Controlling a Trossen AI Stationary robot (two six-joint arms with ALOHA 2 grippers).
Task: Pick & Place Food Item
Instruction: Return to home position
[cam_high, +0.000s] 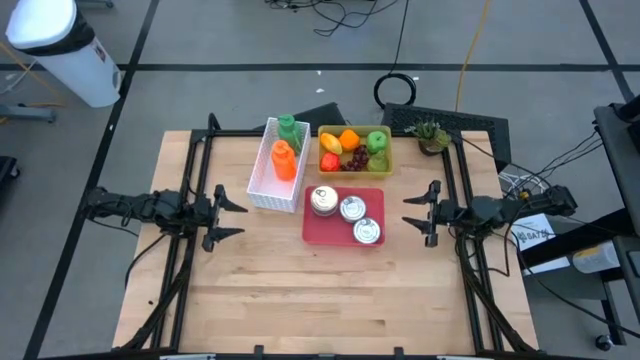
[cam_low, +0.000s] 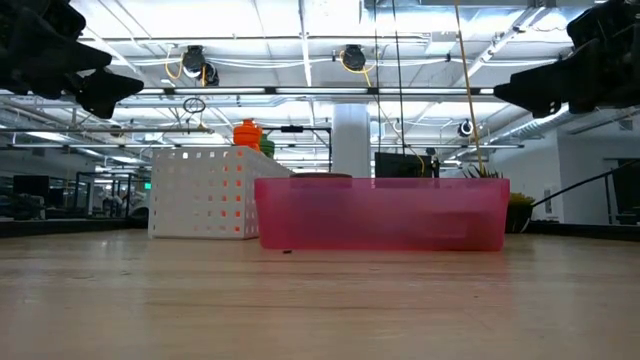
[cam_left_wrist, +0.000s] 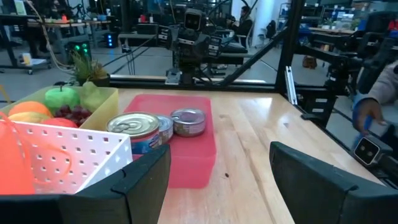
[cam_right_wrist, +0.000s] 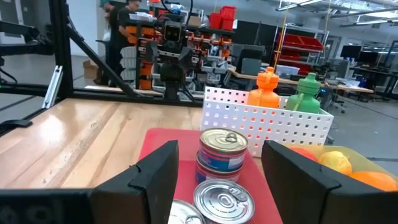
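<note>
A red tray (cam_high: 343, 236) at the table's middle holds four tin cans (cam_high: 341, 208). A yellow-green bin (cam_high: 355, 166) at the far side holds fruit: an orange, a green apple, grapes and more (cam_high: 349, 149). A white perforated basket (cam_high: 262, 178) holds an orange bottle (cam_high: 284, 160) and a green bottle (cam_high: 289, 127). My left gripper (cam_high: 232, 219) is open and empty, above the table left of the basket. My right gripper (cam_high: 418, 213) is open and empty, above the table right of the tray. The cans also show in the right wrist view (cam_right_wrist: 222, 149).
A small potted plant (cam_high: 431, 134) stands at the table's far right corner. Black frame rails (cam_high: 196, 170) run along the left and right sides. Bare wood (cam_high: 320, 290) spans the table's near half. People show in the room beyond the table.
</note>
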